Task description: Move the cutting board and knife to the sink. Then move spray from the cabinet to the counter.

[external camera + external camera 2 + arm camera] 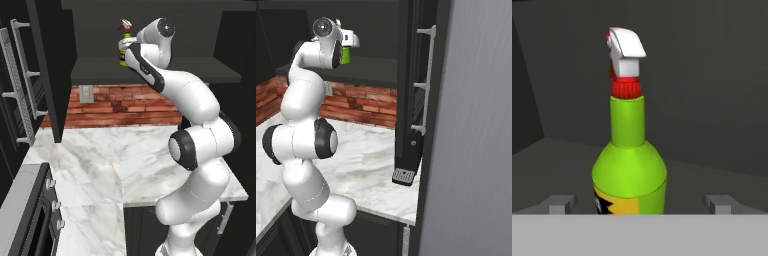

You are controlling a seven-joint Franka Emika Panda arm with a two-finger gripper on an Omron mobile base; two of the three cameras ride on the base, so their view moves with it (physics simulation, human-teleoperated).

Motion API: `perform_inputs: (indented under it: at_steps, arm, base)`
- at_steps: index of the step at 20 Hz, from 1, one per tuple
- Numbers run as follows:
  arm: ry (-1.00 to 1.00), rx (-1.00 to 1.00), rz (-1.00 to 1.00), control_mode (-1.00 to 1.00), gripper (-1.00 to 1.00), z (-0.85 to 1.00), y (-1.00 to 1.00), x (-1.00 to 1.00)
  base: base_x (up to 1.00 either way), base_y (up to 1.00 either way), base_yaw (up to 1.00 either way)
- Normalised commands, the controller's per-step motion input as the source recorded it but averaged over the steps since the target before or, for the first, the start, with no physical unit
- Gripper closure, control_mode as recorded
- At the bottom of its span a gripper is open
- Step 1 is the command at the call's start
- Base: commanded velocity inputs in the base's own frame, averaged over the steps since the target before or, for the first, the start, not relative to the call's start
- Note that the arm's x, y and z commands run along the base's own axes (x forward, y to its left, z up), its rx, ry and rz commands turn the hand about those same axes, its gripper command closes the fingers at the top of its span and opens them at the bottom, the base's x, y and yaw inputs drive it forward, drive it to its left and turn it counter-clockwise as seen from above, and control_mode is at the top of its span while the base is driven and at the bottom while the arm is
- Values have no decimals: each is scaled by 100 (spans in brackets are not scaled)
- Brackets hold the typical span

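Observation:
The green spray [629, 165] with its red-and-white trigger stands upright on the dark shelf of the open cabinet [165, 72]. My gripper [642, 204] is open, with one fingertip on each side of the bottle's lower body and a gap to each. The left base view has the spray [125, 36] just beyond my gripper [122, 49]. From the right base view the spray [346, 55] peeks out behind my gripper [352, 42]. The white marble counter [115, 155] lies below. The cutting board, knife and sink are out of view.
The open cabinet door [50, 75] hangs right of centre, edge-on [411, 100] with its silver handle in the right base view. A brick wall [125, 105] backs the counter. A stove front [30, 210] with knobs is at lower left. A tall grey fridge [476, 125] stands at right.

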Motion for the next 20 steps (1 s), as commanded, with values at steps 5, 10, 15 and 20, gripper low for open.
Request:
perform_inputs:
  at_steps: [5, 10, 15, 20]
  arm:
    - [0, 0, 0, -100, -100, -6, 15, 24]
    - [0, 0, 0, -100, -100, 0, 9, 19]
    - [0, 0, 0, -100, -100, 0, 0, 17]
    - [0, 0, 0, -100, -100, 0, 0, 17]
  base:
    - [0, 0, 0]
    - [0, 0, 0]
    - [0, 0, 0]
    - [0, 0, 0]
